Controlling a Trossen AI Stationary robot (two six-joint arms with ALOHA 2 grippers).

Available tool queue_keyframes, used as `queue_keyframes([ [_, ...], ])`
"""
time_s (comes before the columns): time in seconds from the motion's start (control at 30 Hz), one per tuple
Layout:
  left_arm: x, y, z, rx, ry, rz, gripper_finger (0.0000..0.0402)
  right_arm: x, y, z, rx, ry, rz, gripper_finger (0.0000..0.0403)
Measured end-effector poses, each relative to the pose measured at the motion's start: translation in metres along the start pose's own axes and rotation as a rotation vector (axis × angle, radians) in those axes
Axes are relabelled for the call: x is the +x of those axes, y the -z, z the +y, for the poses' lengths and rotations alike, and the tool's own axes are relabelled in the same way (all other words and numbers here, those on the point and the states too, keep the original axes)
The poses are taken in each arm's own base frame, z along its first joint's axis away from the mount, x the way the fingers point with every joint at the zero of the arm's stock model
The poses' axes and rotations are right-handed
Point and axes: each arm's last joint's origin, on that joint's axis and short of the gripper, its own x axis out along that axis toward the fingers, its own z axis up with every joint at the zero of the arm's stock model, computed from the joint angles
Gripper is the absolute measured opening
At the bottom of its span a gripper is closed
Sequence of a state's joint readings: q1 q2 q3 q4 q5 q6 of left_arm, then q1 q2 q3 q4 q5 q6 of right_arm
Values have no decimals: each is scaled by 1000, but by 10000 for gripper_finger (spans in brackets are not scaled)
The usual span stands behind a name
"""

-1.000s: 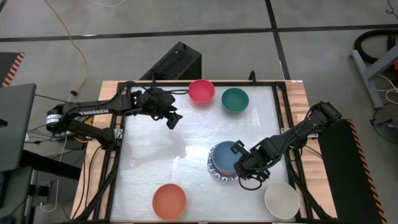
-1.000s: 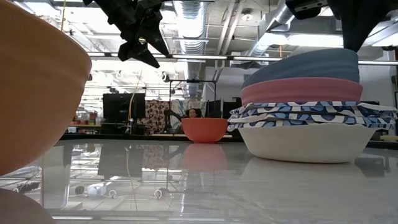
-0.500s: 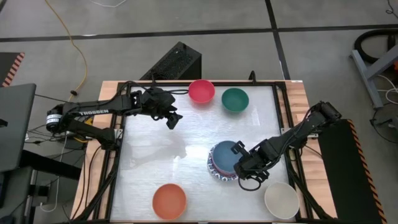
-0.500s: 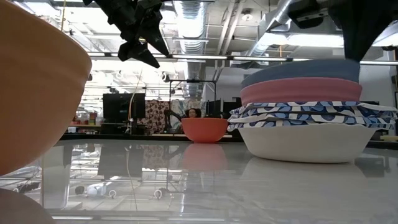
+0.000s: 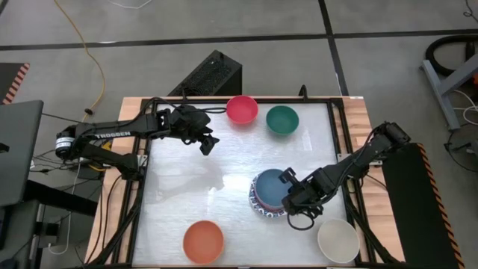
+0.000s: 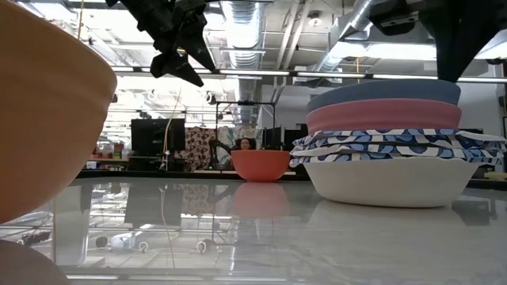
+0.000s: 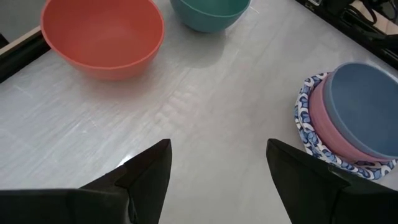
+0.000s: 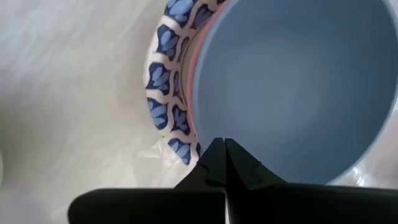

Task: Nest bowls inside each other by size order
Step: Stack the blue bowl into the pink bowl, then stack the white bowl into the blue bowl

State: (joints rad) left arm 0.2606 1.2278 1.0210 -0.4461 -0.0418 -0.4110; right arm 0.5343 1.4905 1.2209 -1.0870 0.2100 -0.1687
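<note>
Hovering at upper left, the left gripper [image 5: 207, 143] is seen with fingers apart, holding nothing. Nested bowls [image 5: 267, 191], blue on top, are found right of centre on the desk [image 5: 187, 187]; the right gripper [image 5: 290, 200], fingers together, sits at their rim.

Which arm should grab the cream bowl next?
Probably right: its gripper, shut, hovers by the stack, with the cream bowl just beside it. The left gripper, open, sits far off near the red bowl.
</note>
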Motion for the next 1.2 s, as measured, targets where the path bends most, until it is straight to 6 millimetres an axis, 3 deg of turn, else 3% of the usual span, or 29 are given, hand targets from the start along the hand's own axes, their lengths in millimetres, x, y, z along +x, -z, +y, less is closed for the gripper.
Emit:
queue_keyframes([
  [0.63, 0, 0, 0, 0, 0, 0, 251, 8, 4, 6, 69, -38, 33, 9],
  [0.87, 0, 0, 0, 0, 0, 0, 251, -9, -1, 0, 90, -1, -10, 9],
  [1.2, 0, 0, 0, 20, 0, 1, 251, -23, 5, 19, 458, -224, 110, 9],
])
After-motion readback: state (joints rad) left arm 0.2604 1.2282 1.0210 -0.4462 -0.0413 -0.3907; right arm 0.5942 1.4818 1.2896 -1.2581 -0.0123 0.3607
